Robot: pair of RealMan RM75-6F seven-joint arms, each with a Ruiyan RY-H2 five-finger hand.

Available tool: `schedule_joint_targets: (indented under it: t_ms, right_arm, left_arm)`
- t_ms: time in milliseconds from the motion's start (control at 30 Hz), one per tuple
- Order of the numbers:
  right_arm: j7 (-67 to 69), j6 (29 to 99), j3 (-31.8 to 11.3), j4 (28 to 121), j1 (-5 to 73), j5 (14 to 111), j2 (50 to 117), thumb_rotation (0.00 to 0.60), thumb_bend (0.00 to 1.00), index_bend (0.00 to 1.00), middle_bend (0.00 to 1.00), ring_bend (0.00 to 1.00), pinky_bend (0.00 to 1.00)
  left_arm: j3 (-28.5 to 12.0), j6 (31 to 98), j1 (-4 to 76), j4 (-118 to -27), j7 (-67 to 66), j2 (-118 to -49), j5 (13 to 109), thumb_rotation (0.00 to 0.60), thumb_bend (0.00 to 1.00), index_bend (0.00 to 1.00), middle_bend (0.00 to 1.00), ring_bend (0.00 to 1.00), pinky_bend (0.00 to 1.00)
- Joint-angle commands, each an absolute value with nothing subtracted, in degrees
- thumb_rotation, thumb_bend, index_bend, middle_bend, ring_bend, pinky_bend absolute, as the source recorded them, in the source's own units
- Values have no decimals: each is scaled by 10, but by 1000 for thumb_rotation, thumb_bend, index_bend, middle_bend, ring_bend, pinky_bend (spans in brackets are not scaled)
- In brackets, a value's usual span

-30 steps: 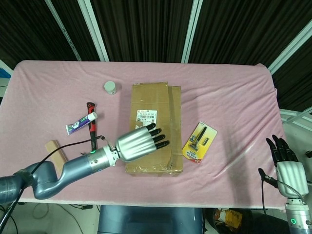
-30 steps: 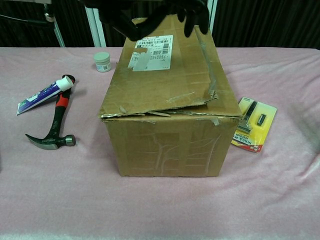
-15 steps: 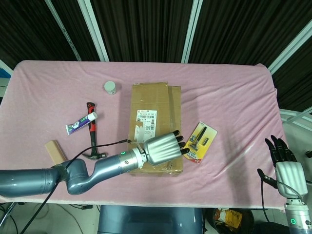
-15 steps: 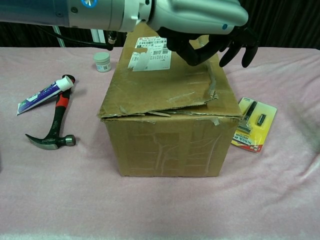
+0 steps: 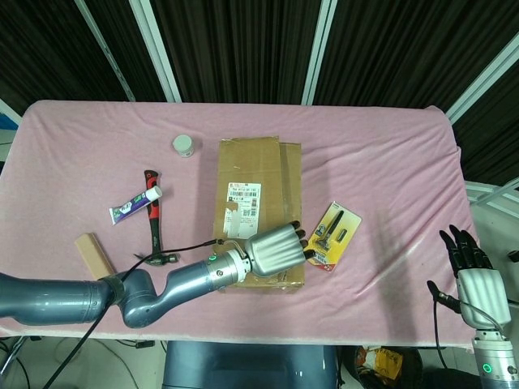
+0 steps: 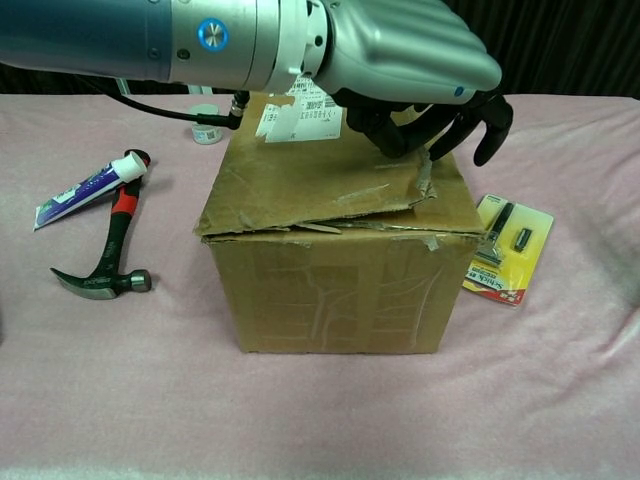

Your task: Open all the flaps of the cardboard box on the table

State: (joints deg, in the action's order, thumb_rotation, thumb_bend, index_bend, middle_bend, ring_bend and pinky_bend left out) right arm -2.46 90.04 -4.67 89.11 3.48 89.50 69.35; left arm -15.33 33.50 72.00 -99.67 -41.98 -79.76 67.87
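The brown cardboard box (image 5: 255, 190) (image 6: 330, 270) stands mid-table with its top flaps down; the near edge of the top is torn and slightly lifted. My left hand (image 5: 276, 250) (image 6: 410, 60) hovers over the box's near right top corner. Its dark fingertips (image 6: 488, 120) curl down past the right edge of the top flap and hold nothing that I can see. The hand hides the seam between the flaps beneath it. My right hand (image 5: 474, 271) hangs off the table's right end, fingers apart and empty, and shows only in the head view.
Left of the box lie a hammer (image 5: 152, 215) (image 6: 110, 245), a toothpaste tube (image 5: 134, 205) (image 6: 85, 190) and a small white jar (image 5: 183, 145) (image 6: 204, 123). A wooden block (image 5: 94, 254) sits near the front left. A yellow razor pack (image 5: 332, 235) (image 6: 508, 248) lies right of the box.
My left hand has moved from the middle of the box top to its near right corner and come lower, fingers now curling over the right edge. The right hand has barely moved.
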Motion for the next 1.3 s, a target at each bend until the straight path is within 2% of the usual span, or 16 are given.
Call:
schedule_joint_targets:
  t_ms: [33,333,667,1033,1300]
  right_arm:
    - [-24,901,-47,891,35,895,693,600,296,0,5,0,226]
    - [-25,902,-48,890,35,894,694,600,296,0,5,0,226]
    - [-26,904,-48,889,35,895,695,600,296,0,5,0,226]
    - [-27,906,-48,888,35,897,696,600,298,0,5,0,226]
    - [-31,910,-47,883,35,902,698,600,298,0,5,0,226]
  left_arm:
    - [-145,344,726,-1002,-428,-793,668,600,964,344,502,391,389]
    - [-129,367,734,-1018,-438,-772,649,600,977,418,607,477,440]
    - [-127,387,740,-1044,-432,-733,646,600,986,424,618,485,445]
    - [-120,400,727,-1091,-416,-655,656,600,986,428,618,486,451]
    - [-122,416,697,-1142,-378,-561,693,600,986,430,620,489,463]
